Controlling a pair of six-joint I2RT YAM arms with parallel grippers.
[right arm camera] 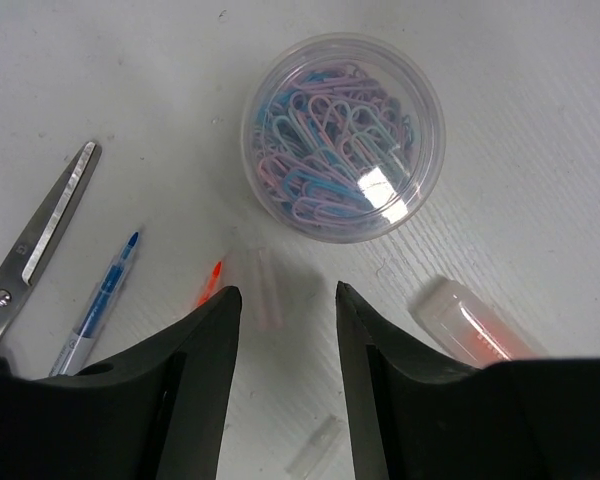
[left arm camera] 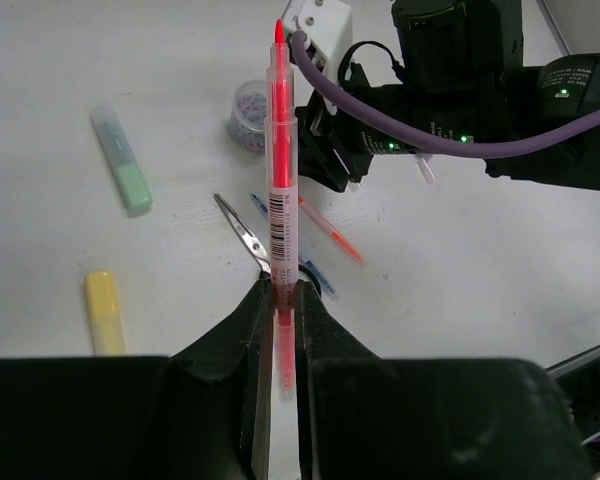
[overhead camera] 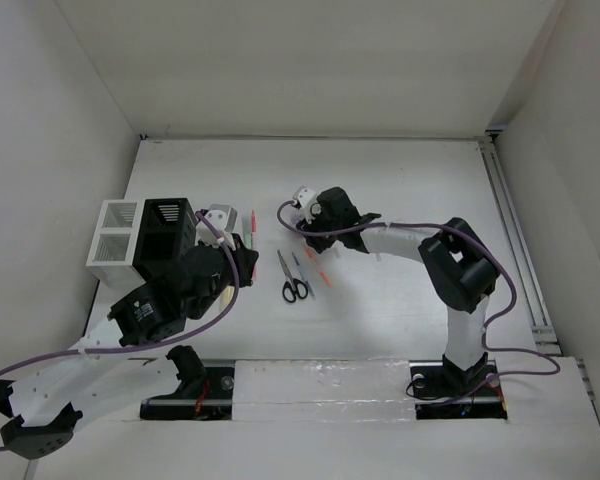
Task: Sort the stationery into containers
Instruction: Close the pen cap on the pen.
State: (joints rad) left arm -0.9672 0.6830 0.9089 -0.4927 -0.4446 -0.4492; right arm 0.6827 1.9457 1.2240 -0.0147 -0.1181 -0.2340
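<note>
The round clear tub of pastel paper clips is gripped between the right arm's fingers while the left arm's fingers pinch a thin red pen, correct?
No. The right wrist view shows the round clear tub of pastel paper clips lying free, the right gripper open and not touching it. The left gripper does pinch the thin red pen.

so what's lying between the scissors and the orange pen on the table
A thin blue pen lies between the scissors and the orange pen. The right wrist view shows it most clearly.
</note>
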